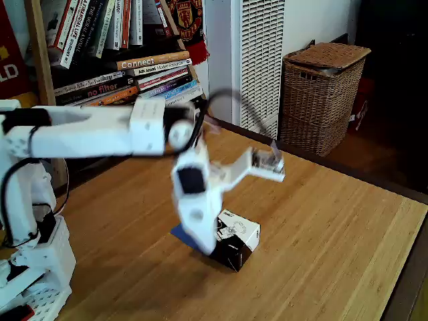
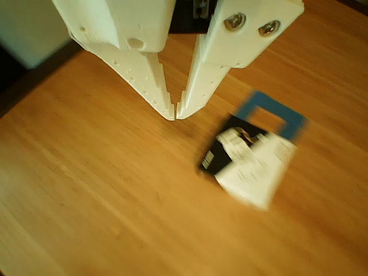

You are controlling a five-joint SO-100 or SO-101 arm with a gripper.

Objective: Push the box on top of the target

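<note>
In the other view the white fingers (image 2: 175, 113) are pinched to a narrow slit, tips almost meeting and holding nothing, just above the wooden desk (image 2: 86, 201). The box (image 2: 248, 165) lies near them to the right, apart, partly covering the blue tape target (image 2: 270, 112) beyond it.

Box (image 2: 248, 167) black-sided with white top bearing black line drawing, target (image 2: 271, 113) of blue tape, gripper (image 2: 175, 112) white, table (image 2: 86, 190) of honey-brown wood grain.
</note>
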